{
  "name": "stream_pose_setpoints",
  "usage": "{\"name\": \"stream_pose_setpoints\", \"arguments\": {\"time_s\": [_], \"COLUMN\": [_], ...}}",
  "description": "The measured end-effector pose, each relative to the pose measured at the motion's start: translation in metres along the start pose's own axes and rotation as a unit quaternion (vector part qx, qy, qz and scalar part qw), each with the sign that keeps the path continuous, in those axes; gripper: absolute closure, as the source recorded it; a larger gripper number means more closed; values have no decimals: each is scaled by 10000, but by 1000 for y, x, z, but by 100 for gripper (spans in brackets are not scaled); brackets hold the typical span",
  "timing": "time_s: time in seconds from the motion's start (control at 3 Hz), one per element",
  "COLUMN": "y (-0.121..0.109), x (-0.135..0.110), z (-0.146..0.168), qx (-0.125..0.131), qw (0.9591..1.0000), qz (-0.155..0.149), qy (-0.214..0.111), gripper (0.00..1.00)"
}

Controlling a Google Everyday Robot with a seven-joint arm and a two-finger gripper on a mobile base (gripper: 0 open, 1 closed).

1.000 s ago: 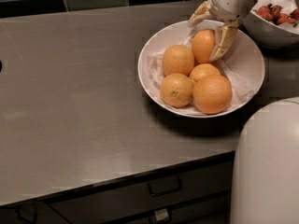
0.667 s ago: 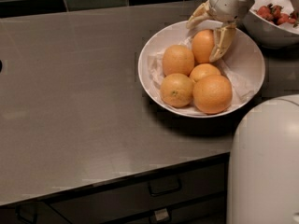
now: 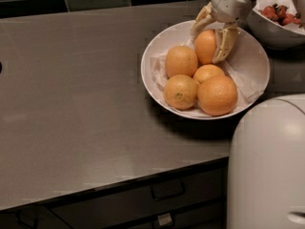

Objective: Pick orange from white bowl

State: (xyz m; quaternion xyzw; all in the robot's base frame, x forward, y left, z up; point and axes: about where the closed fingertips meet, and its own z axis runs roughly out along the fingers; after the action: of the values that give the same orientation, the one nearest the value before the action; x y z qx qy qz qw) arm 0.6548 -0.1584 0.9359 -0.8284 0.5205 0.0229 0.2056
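Clasping one orange (image 3: 204, 42) of five, pincer (image 3: 208, 46) snug around it, inside one white bowl (image 3: 252, 63).

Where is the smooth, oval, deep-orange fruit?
In the camera view, upper right: the smooth deep-orange orange lies at the far side of the wide white bowl, with the gripper around it.

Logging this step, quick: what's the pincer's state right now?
Pincer: closed on the orange at the back of the white bowl; the orange is not yet lifted.
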Motion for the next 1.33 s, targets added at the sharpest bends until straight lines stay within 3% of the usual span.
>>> {"name": "stream_pose_setpoints", "arguments": {"time_s": [0.33, 0.67, 1.33], "y": [-1, -1, 6], "x": [1, 1, 3], "z": [0, 1, 5], "qx": [52, 50, -121], "qw": [10000, 10000, 9999], "qz": [32, 33, 95], "qy": [5, 4, -52], "gripper": [34, 14, 10]}}
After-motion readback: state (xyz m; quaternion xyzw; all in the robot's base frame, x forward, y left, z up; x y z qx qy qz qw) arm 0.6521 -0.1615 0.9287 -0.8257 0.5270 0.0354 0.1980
